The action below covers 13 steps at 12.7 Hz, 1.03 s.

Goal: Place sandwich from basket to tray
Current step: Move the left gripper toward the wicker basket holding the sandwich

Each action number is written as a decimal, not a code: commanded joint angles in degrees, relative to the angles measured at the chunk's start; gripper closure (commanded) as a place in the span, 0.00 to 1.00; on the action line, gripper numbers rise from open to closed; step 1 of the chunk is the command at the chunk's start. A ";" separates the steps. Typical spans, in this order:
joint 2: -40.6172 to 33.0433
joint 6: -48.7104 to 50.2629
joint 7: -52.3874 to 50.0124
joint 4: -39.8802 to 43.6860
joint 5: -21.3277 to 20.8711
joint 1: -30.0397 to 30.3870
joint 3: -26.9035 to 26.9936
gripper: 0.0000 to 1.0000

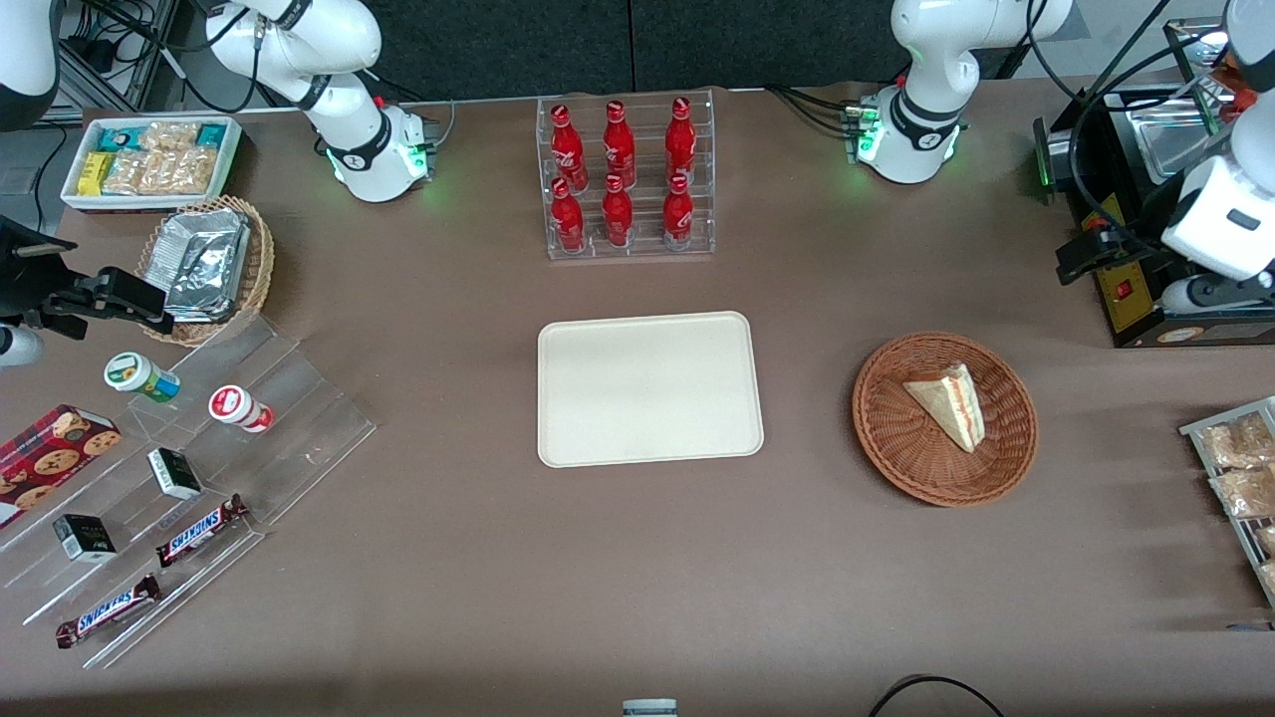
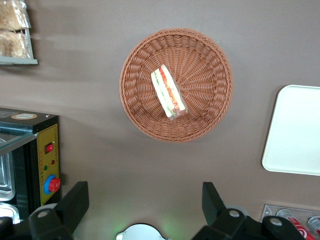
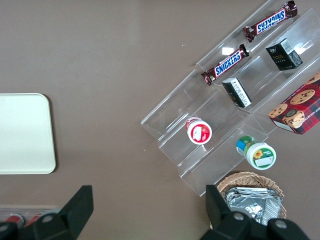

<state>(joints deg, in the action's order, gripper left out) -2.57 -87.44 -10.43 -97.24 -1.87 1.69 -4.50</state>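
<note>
The sandwich [image 1: 946,403] is lying on its side in the basket [image 1: 896,438], with its pointed end toward the tray [image 1: 649,387] and its cut edge toward the working arm's end of the table. In the left wrist view the red and green filling is facing up, so the wedge [image 2: 169,92] is offering two flat bread faces for a pinch.

The basket is sitting at 3 o'clock from the tray in the front view, near it but apart; the short transfer path between them is lying over bare table. The tray surface is carrying nothing.

The gripper [image 2: 142,210] is hovering high above the table, well apart from the sandwich, with its fingers [image 2: 75,200] spread wide; nothing is between them. It is looking down on the basket [image 2: 210,115], which suits a vertical approach.

Judgement: the pick is not yet begun. The next move is likely calling for a descent over the wedge with the fingers aligned across its thin dimension. The clear wrap is probably slippery, and the soft bread is likely to crush under a hard squeeze.

A rack of red bottles [image 1: 623,174] is standing at 12 o'clock from the tray, clear of the path.
</note>
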 commanded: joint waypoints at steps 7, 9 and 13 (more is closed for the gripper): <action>-0.15 -26.52 -6.85 -20.60 0.72 -0.11 0.72 0.00; 0.28 -32.59 -9.95 -24.73 0.72 -0.11 0.64 0.00; 2.04 -39.11 -18.19 -27.99 0.81 -0.11 0.72 0.00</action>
<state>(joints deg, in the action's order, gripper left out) -0.63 -124.00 -24.48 -123.97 -1.74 1.71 -3.94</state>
